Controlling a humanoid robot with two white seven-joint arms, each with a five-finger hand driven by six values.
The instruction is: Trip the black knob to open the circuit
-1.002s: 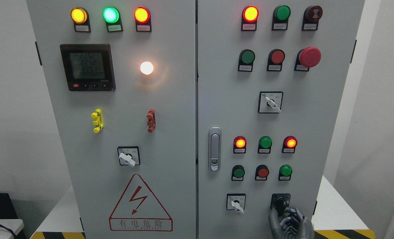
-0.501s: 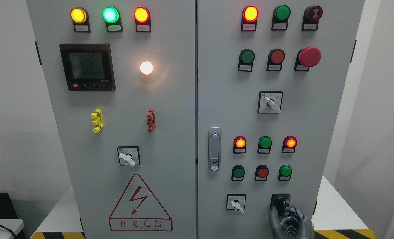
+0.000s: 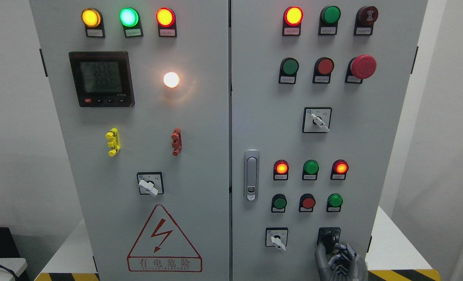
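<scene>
Only one part of the robot shows: a hand [image 3: 340, 262] at the bottom edge, right of the middle. It is dark grey metal with a dull shine, built from slim jointed fingers [image 3: 319, 259] whose segments are rounded. Lighter grey glints mark the knuckle joints, and the palm is cut off by the frame.

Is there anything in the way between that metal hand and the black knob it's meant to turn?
Nothing visible is in the way. The right hand has come up from the bottom edge and its fingers already reach the black knob at the lower right of the cabinet door.
</scene>
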